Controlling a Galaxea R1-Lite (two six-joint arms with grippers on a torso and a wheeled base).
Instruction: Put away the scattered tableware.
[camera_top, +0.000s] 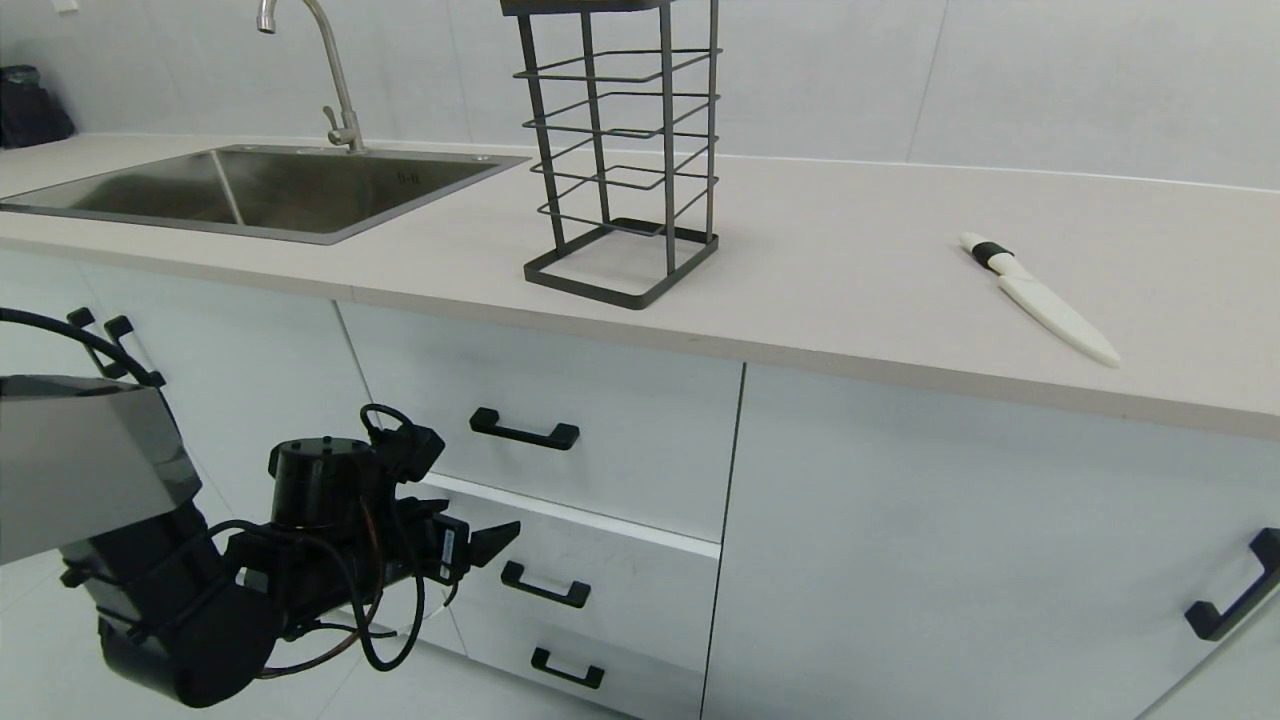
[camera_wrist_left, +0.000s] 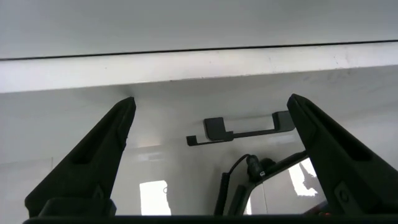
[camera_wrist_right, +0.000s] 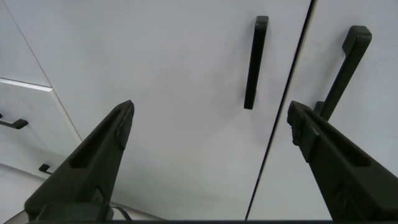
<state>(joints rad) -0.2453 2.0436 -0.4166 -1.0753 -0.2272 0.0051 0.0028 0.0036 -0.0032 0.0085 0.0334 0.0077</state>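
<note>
Left tool (camera_wrist_left: 210, 101) and right tool (camera_wrist_right: 210, 107) both gape wide, empty

We see a smooth, matt, pale stone-like countertop (camera_top: 850, 260). The sink (camera_top: 300, 180) at its left end looks like brushed steel, and the tap (camera_top: 335, 70) polished metal. The rack (camera_top: 668, 150) is thin metal wire, coated matt black. The knife (camera_top: 1040, 300) near the right edge looks smooth and white, ceramic or plastic. The drawer fronts (camera_top: 600, 480) are glossy white, with matt black handles (camera_top: 524, 433).
</note>
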